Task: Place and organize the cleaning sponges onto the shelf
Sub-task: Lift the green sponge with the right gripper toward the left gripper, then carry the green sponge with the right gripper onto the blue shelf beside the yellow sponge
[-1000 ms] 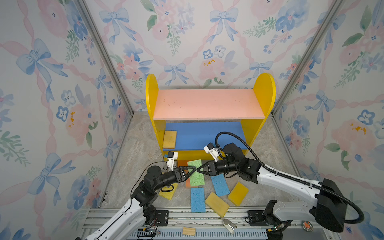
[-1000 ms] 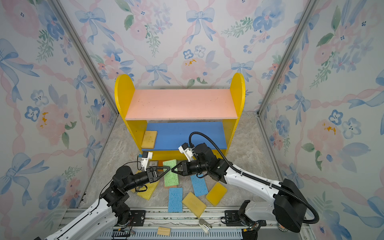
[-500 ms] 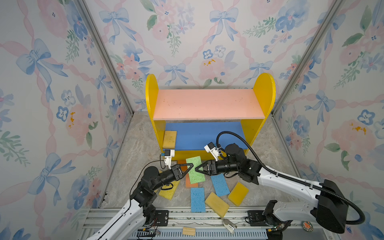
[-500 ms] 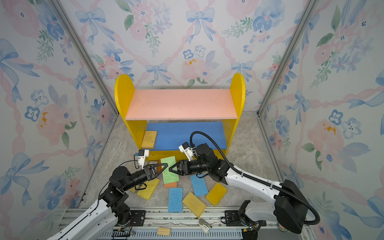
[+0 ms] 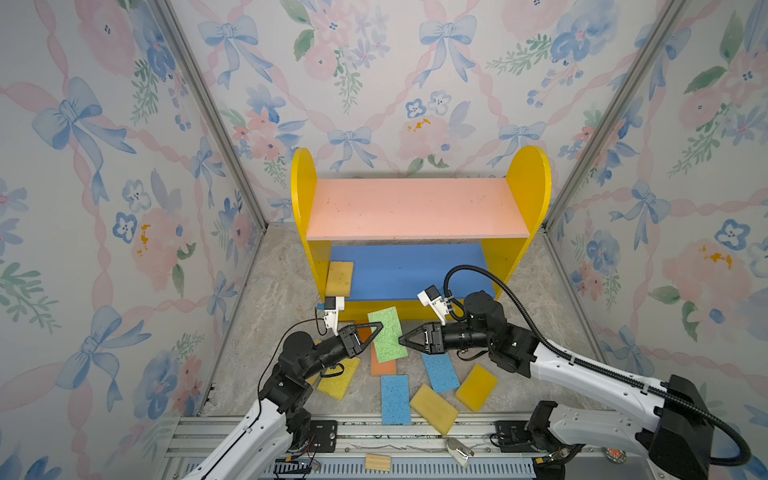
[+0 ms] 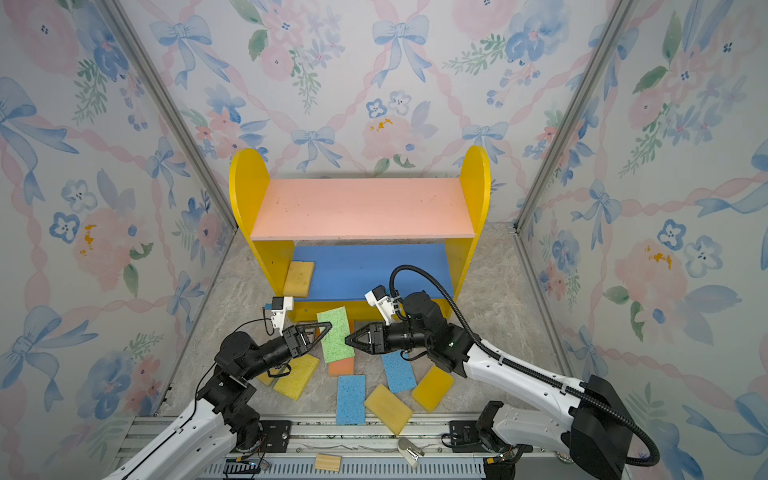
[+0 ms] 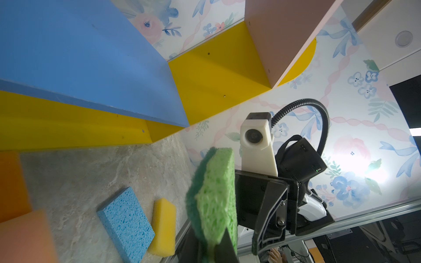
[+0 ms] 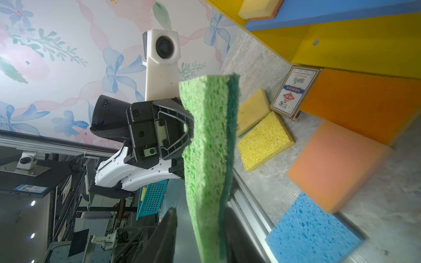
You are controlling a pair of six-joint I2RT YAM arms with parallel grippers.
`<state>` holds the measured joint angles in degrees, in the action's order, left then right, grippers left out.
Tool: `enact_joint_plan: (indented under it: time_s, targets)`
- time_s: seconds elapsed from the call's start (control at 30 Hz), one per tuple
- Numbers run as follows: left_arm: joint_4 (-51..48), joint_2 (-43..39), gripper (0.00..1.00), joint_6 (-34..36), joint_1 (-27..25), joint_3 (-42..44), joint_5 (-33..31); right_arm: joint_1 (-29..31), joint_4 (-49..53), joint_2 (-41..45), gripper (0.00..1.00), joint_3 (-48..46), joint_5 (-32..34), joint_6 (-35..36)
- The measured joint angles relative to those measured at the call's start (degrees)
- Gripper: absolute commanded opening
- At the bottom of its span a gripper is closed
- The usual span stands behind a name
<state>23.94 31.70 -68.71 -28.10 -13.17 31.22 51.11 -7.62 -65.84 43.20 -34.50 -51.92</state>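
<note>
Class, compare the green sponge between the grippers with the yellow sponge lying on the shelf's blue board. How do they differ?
Colour: the green sponge is bright green, the shelf sponge dull yellow. Support: the green sponge hangs in front of the shelf, pinched by the left gripper; the shelf sponge lies flat on the blue lower board. Both are rectangular porous blocks.

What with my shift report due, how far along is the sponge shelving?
Done: one mustard sponge lies on the lower board of the shelf. In hand: the left gripper is shut on the green sponge, with the right gripper open around its other edge. Left: the other sponges lie on the floor.
</note>
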Motion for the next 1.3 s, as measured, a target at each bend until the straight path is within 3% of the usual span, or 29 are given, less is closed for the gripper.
enact_joint_plan:
  time_s: [0.23,0.33,0.4,0.63,0.67,0.73,0.83,0.93,1.13,1.3]
  targets:
    - [0.02,0.17,0.07,-0.15,0.07,-0.02,0.48,0.00,-0.70,-2.10,0.45,-0.04,-0.02,0.04]
    - [-0.04,0.57,0.07,-0.17,0.07,-0.07,1.05,0.00,-0.81,-2.75,0.45,-0.13,-0.02,0.04]
    - [-0.04,0.68,0.07,-0.17,0.07,-0.22,1.27,0.00,-1.18,-2.80,0.41,-0.46,-0.04,-0.11]
    - [0.02,1.14,0.09,-0.17,0.55,-0.35,1.51,0.00,-2.43,-2.75,0.07,-0.83,-0.02,-0.61]
    - [0.02,1.14,0.13,-0.17,0.57,-0.35,1.60,0.02,-2.40,-2.75,0.06,-0.83,0.09,-0.52]
    - [0.02,1.14,0.36,-0.39,0.70,-0.35,1.66,0.11,-2.40,-2.75,0.05,-0.83,0.33,-0.44]
    - [-2.38,1.11,0.56,0.76,0.74,-1.05,1.64,0.33,-2.32,-2.75,0.05,-0.81,0.70,-0.42]
    - [-12.22,0.13,0.72,5.38,0.81,-4.94,0.07,0.11,-0.22,-2.84,0.05,0.26,1.42,-0.31]
    - [-30.97,-8.35,0.79,12.94,1.60,-12.07,-7.17,-3.02,5.29,-4.55,0.06,5.73,4.02,0.94]
    - [-40.63,-9.40,0.82,14.32,1.62,-10.21,-11.82,-5.77,8.13,-9.97,0.06,10.97,7.39,0.87]
